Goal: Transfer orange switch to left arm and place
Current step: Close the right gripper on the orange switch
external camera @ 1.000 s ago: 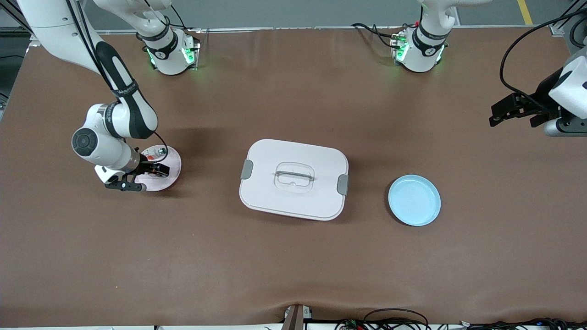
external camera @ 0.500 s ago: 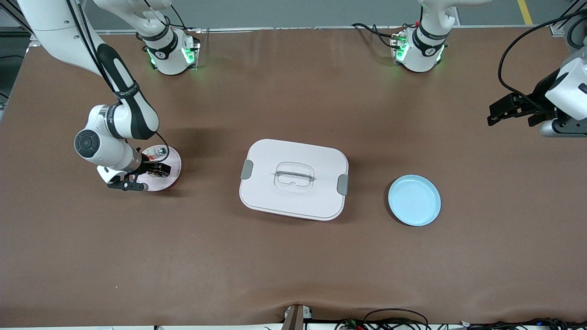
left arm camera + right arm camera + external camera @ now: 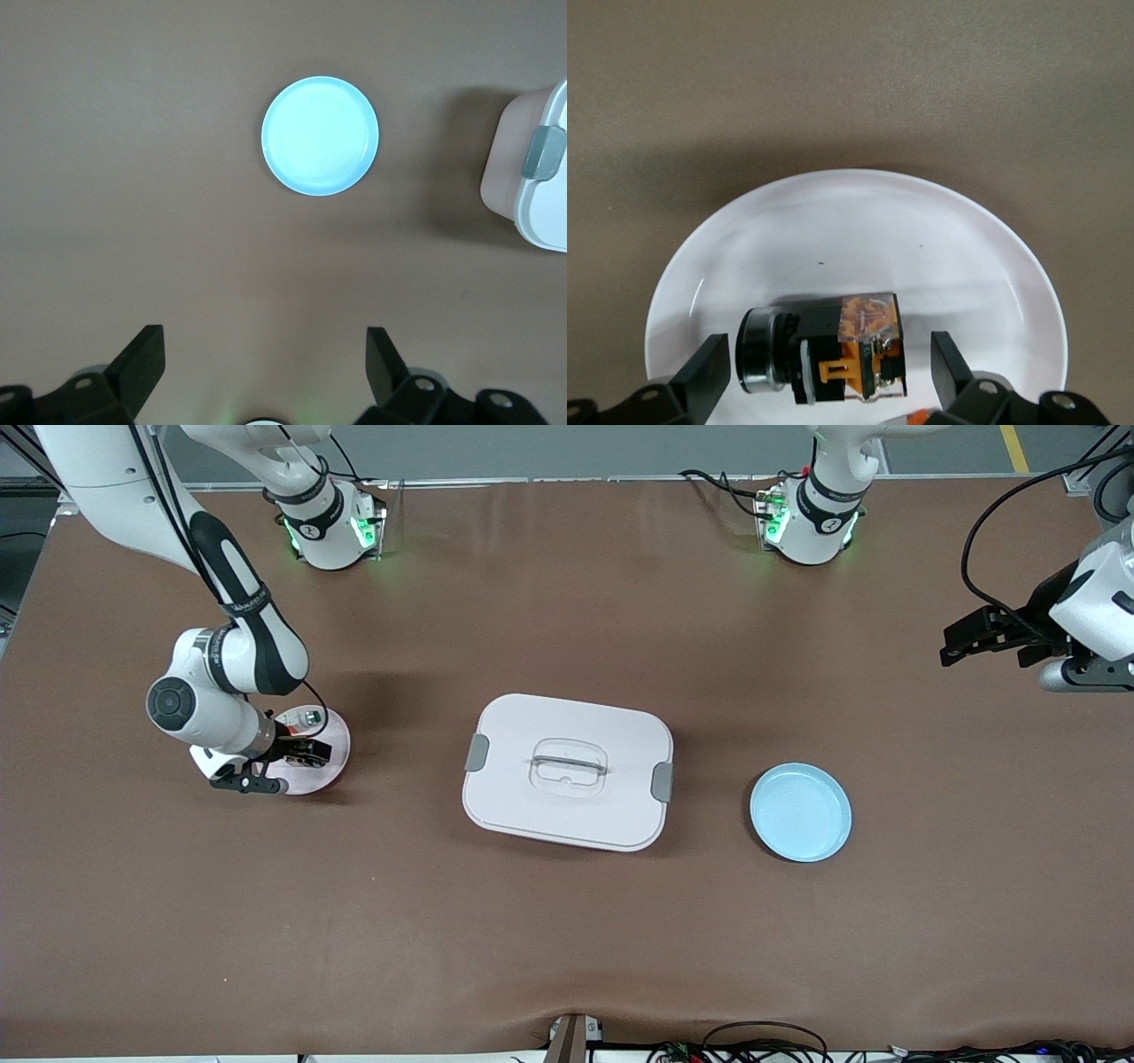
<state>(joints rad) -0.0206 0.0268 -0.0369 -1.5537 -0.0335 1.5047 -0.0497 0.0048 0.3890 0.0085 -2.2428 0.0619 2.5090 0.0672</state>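
The orange switch (image 3: 824,350), a small black body with orange parts, lies on its side on the pink plate (image 3: 833,221). My right gripper (image 3: 828,354) is low over that plate and open, one finger on each side of the switch without touching it. In the front view the right gripper (image 3: 282,769) covers the switch on the pink plate (image 3: 335,746). The white box (image 3: 567,771) stands mid-table. My left gripper (image 3: 950,646) hangs open and empty over the left arm's end of the table; it shows as the left gripper (image 3: 263,341) above bare mat.
A blue plate (image 3: 800,812) lies empty between the box and the left arm's end, also seen as the blue plate (image 3: 320,135) beside the box (image 3: 536,177). A whitish part with a green cap (image 3: 310,717) rests on the pink plate. Cables run along the table's near edge.
The right arm's wrist has shifted slightly over the pink plate, fingers still open around the switch. The left gripper has drifted a little. Nothing was taken hold of.
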